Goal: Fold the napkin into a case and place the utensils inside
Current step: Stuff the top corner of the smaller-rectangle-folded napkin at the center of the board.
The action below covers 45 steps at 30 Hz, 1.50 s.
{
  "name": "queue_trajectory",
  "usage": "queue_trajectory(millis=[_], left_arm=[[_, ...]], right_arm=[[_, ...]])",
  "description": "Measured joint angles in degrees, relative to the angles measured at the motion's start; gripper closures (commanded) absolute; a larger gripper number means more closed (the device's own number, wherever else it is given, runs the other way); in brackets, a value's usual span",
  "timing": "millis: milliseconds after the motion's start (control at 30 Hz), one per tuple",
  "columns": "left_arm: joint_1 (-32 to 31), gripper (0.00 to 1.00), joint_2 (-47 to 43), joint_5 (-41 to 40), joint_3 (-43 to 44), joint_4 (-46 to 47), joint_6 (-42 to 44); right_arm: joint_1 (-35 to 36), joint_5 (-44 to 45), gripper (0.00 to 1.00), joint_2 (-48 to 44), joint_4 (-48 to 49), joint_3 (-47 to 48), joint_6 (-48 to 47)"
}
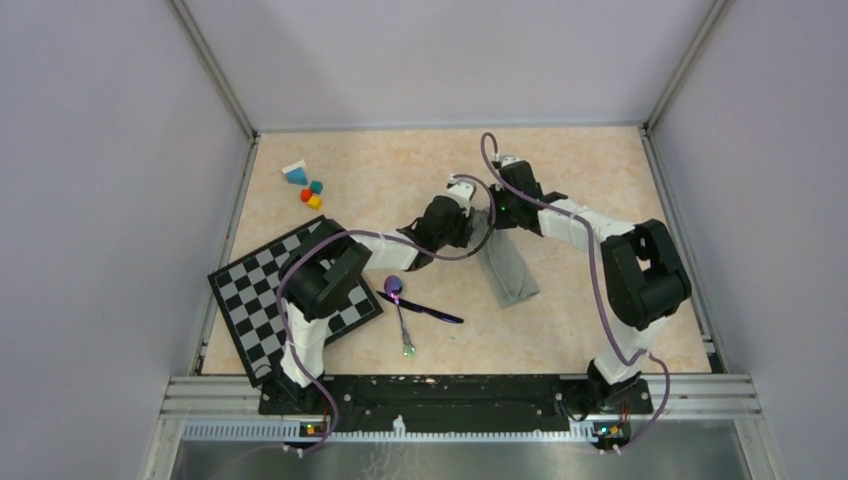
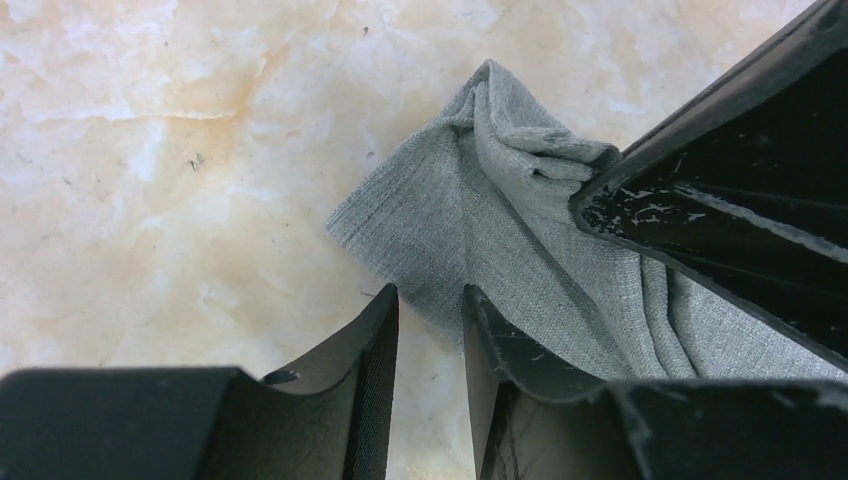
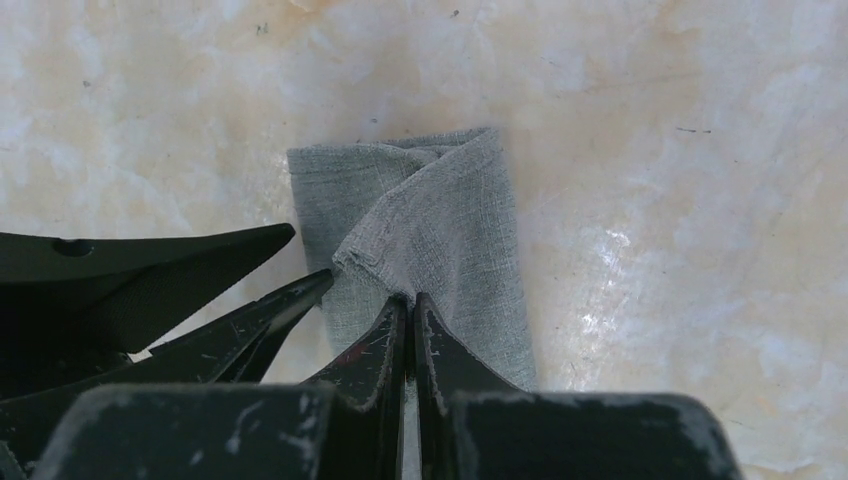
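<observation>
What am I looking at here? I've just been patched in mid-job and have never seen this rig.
Two white-and-black robot arms, the left arm and the right arm, are bolted at the near edge of a beige marbled table. The wide picture looks down from above and behind them. The other two come from a camera on each wrist, so each shows its own fingers.

On the table lie a grey-green cloth napkin folded into a narrow strip, a shiny purple metal spoon, a dark straight stick-like utensil, a black-and-white checkered board and small coloured blocks.

The right fingers are shut on the napkin's top layer. The left fingers stand slightly apart at its corner, apparently not gripping.
</observation>
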Motion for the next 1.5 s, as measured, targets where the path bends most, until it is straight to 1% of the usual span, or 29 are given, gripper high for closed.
queue_trajectory(millis=[100, 200, 500, 533, 600, 667, 733, 933, 1133, 1267, 1500], left_arm=[[-0.61, 0.58, 0.37, -1.46, 0.87, -0.09, 0.94], [-1.18, 0.56, 0.72, -2.93, 2.01, -0.11, 1.57], [-2.54, 0.61, 4.09, -7.54, 6.25, -1.84, 2.38], [-2.58, 0.62, 4.26, -7.98, 6.45, -2.21, 2.43], [-2.67, 0.68, 4.35, -8.79, 6.67, -3.06, 2.58], [-2.78, 0.76, 4.37, -9.75, 6.91, -3.58, 2.91], [-2.84, 0.86, 4.37, -10.67, 7.1, -3.93, 2.97], [-2.99, 0.99, 4.37, -11.52, 7.78, -4.76, 3.15], [-2.99, 1.0, 4.13, -9.9, 7.67, -4.59, 2.05], [-2.58, 1.0, 2.73, -8.22, 5.22, -1.88, 0.39], [-1.25, 1.0, 0.37, -5.46, -0.33, 4.48, -2.73]], right_arm=[[-0.44, -1.07, 1.0, -0.09, 0.17, 0.0, 0.48], [-0.48, -1.81, 1.0, -0.09, 0.28, 0.0, 0.55], [-0.59, -2.67, 1.0, -0.11, 0.35, 0.0, 1.09], [-0.61, -2.69, 1.0, -0.11, 0.35, 0.0, 1.09], [-0.61, -2.69, 1.0, -0.13, 0.33, 0.0, 1.09], [-0.61, -2.69, 1.0, -0.13, 0.35, 0.0, 1.09], [-0.61, -2.71, 1.0, -0.13, 0.31, 0.0, 1.07], [-0.61, -2.84, 1.0, -0.15, -0.39, 0.0, 0.17], [-0.61, -5.03, 1.0, -0.15, -1.73, 0.0, -1.22], [-0.59, -7.52, 1.0, -0.13, -2.8, 0.0, -1.62], [-0.59, -9.33, 1.0, 0.39, -4.22, 0.0, -1.77]])
